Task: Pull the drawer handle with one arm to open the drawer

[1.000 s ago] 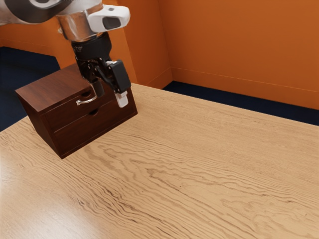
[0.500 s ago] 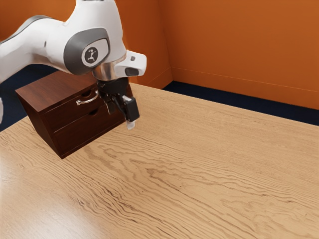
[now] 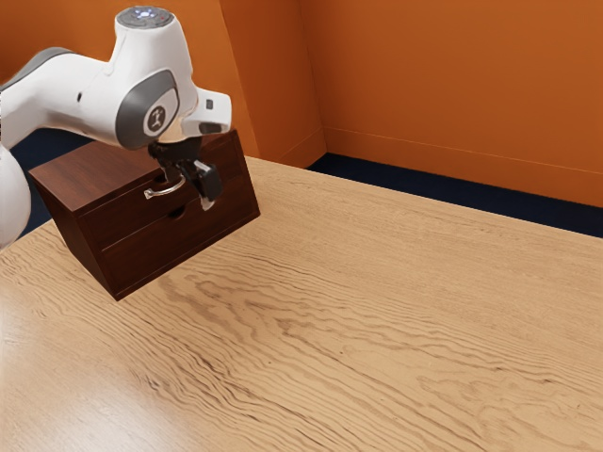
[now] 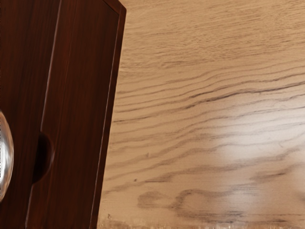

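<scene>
My tool (image 3: 198,186) hangs at the cabinet (image 3: 94,169) front, just beside the handle (image 3: 161,191); I cannot tell whether it is released or clenched. The drawer (image 3: 118,221) sits flush, at the exterior view's left on the tabletop (image 3: 377,311).

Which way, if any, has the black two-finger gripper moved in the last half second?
Yes. The gripper moved up and toward the exterior view's left, along the front of the dark wooden drawer box to beside its silver metal handle.
</scene>
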Available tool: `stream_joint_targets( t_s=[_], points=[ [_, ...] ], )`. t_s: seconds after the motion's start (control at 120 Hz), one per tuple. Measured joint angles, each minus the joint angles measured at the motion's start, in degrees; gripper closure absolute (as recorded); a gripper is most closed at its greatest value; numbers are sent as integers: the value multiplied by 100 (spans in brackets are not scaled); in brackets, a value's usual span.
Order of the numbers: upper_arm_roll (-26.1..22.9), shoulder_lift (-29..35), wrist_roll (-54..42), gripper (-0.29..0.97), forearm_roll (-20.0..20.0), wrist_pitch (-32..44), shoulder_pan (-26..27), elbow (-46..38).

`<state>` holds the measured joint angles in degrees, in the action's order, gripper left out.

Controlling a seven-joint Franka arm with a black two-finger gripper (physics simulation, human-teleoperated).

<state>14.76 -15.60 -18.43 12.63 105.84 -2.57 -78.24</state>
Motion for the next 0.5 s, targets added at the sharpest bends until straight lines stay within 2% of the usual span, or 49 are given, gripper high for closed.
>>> stream_joint_targets(
  t_s=[0.142,0.5],
  points=[
    [88,-375,-45,0,-83,-114,-83,346],
    [342,-680,-237,0,-105,-204,-104,660]
  ],
)
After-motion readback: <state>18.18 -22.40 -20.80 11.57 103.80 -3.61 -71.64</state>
